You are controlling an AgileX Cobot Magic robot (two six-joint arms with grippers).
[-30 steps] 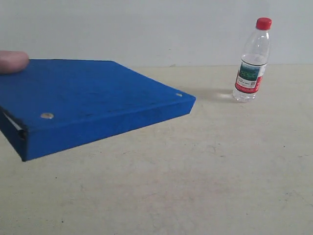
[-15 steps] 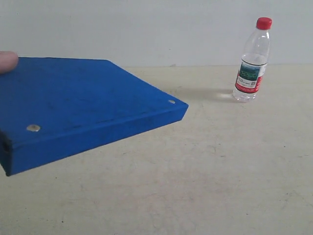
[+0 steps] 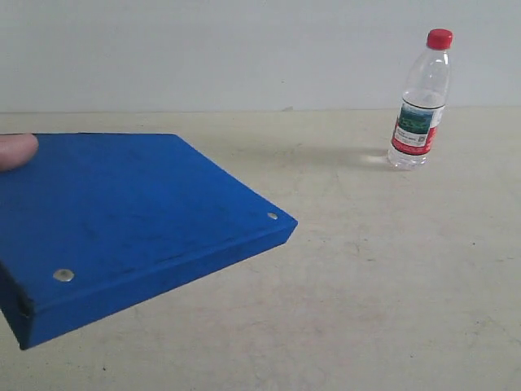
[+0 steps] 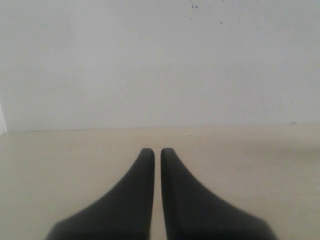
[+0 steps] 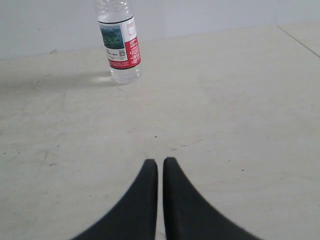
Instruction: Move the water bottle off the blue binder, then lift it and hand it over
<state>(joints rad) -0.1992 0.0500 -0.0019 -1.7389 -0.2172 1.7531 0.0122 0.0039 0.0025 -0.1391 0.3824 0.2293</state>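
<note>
- Only the exterior view shows the blue binder (image 3: 138, 212). It fills the left foreground, tilted, with one corner pointing right.
- A pink fingertip (image 3: 15, 151) touches the binder's top at the picture's left edge; we cannot see the rest of the hand.
- The water bottle (image 3: 419, 106) stands upright on the beige table (image 3: 391, 269), far right near the white wall (image 3: 203, 49), well apart from the binder.
- The right wrist view shows only the bottle's lower body; the left wrist view shows table and wall alone.
- The binder is flat, matte and solid blue, with two silver rivets (image 3: 63, 275) along one edge.
- The bottle is clear plastic with a red cap (image 3: 440, 38) and a red, white and green label (image 3: 413, 129).
- The left gripper (image 4: 156, 151) hovers over bare table, dark fingers pressed almost together, holding nothing.
- The right gripper (image 5: 160, 162) matches it, fingers nearly touching and empty, pointing toward the bottle.
</note>
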